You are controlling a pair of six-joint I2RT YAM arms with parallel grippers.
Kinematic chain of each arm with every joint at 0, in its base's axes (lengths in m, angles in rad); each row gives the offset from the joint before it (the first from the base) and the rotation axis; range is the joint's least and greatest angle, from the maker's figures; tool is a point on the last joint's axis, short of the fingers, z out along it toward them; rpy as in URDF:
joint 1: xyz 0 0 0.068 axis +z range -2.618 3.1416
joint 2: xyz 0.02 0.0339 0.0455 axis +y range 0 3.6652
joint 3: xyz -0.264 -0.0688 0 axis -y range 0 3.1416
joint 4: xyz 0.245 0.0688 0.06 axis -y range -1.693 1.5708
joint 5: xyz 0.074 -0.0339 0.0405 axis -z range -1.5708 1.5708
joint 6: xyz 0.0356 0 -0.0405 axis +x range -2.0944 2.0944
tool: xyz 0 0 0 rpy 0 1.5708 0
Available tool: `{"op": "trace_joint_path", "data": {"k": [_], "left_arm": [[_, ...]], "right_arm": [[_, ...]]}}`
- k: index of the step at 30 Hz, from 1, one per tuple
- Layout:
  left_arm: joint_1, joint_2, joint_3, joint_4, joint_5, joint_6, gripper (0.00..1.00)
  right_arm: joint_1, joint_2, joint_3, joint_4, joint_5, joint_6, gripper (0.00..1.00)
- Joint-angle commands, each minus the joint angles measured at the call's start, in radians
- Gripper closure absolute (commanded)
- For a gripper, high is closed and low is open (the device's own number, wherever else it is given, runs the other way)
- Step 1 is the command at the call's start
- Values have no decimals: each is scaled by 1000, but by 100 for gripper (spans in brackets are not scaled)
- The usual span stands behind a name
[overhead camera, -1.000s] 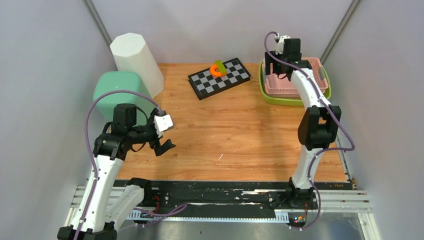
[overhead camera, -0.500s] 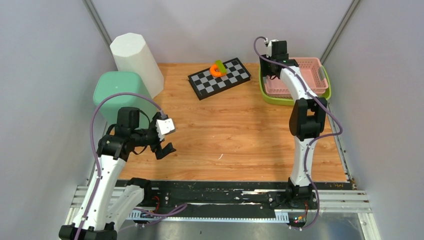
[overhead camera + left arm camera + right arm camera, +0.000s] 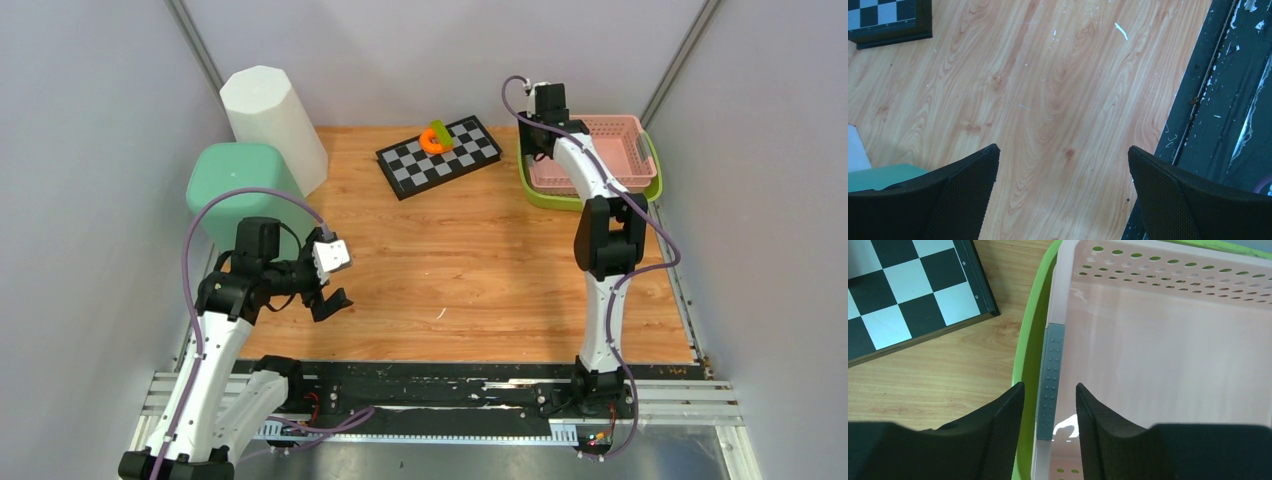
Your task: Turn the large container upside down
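A pink perforated basket [image 3: 625, 140] sits nested in a lime-green tray [image 3: 560, 200] at the back right. My right gripper [image 3: 534, 138] is over their left edge. In the right wrist view its jaws [image 3: 1048, 390] stand partly open astride the pink basket's [image 3: 1168, 350] left rim, where a grey studded strip [image 3: 1050, 380] lies, with the green tray's wall [image 3: 1034, 330] under the left finger. Nothing is clamped. A big mint-green bin [image 3: 235, 185] stands at the left edge. My left gripper [image 3: 328, 303] is open and empty above the bare wood in front of it.
A tall white container [image 3: 272, 115] stands behind the mint bin. A checkerboard [image 3: 440, 160] with an orange and green piece [image 3: 433, 140] lies at the back centre, near the tray. The black base rail [image 3: 1228, 100] runs along the near edge.
My right gripper has moved down towards the basket's left rim. My left gripper has dropped slightly and drifted a little towards the near edge.
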Motion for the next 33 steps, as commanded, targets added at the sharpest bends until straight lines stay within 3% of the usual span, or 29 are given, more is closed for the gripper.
{"op": "trace_joint_path", "data": {"k": [1,19,28,33], "left_arm": [[-3,-11,-9,5,28,10,0],[-4,-3,-10,-9,38,22,0],[-5,-1,-10,-12,38,27,0],[-3,1,-10,-13,39,29,0]], "right_arm": [[13,37,20,-31,12,46,56],[11,53,33,-41,35,102,72],[5,24,36,-40,29,124,62],[2,14,34,-40,16,135,65]]}}
